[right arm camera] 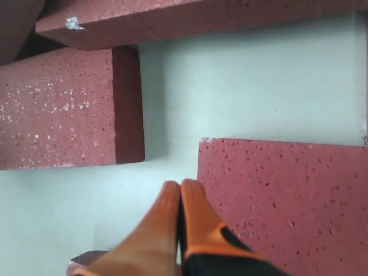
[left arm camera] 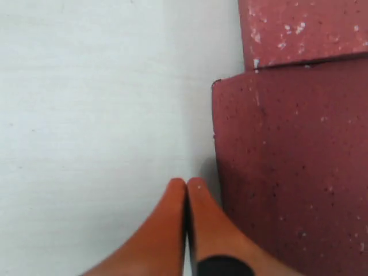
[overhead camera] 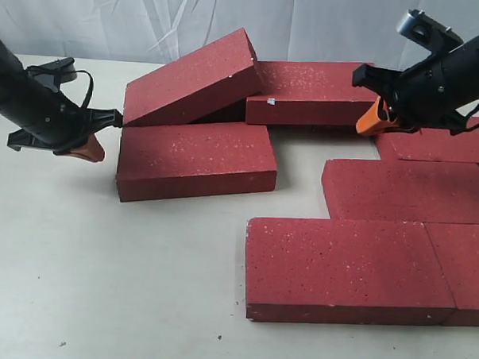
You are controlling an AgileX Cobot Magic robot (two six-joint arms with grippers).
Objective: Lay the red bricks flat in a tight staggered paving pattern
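The red bricks point(overhead camera: 347, 268) lie on the pale tabletop point(overhead camera: 100, 285) in two groups. Toward the right edge, several lie flat and touching in staggered rows. Farther to the left, a flat brick point(overhead camera: 196, 160) sits apart from them. Behind it a tilted brick point(overhead camera: 192, 78) slopes upward, its raised end meeting a rear brick point(overhead camera: 315, 91). The left gripper point(overhead camera: 94, 148) is just beside the flat brick's left end, orange fingertips pressed together and holding nothing. The right gripper point(overhead camera: 371, 118), tips likewise pressed together and empty, is near the rear brick's right end, by the bare gap between the groups.
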